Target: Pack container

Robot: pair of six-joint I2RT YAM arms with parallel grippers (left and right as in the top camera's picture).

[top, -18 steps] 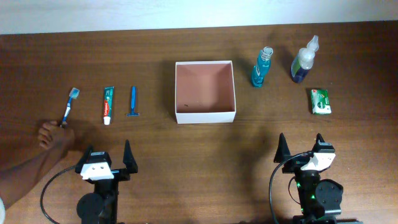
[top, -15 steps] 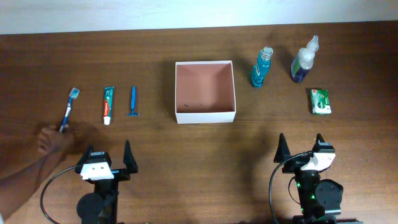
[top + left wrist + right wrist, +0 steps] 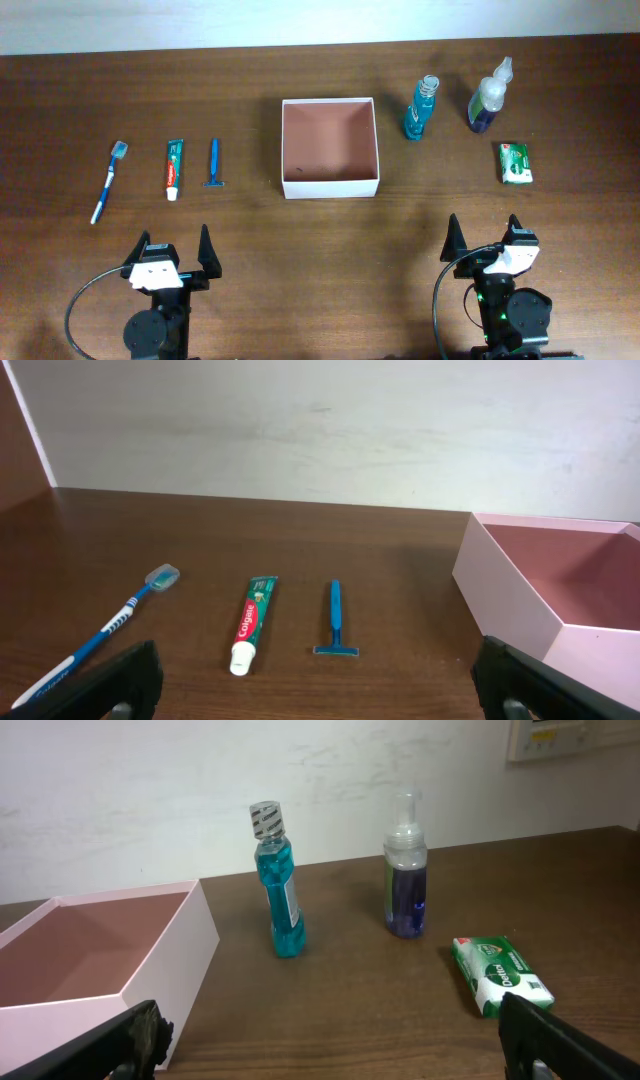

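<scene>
Staged for packing — empty container (image 3: 331,147) centred, razor (image 3: 213,162) on left arm's side, soap (image 3: 516,162) on right's. Parked with left gripper (image 3: 173,238) and right gripper (image 3: 483,222) spread wide — holding nothing.

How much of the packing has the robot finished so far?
Done: nothing yet. The container holds none of the toiletries. In hand: nothing. The left end effector and the right end effector are both open and apart from every item. Left to pack: the toothbrush, toothpaste and razor on the container's left, and the teal bottle, pump bottle and green packet on its right.
</scene>
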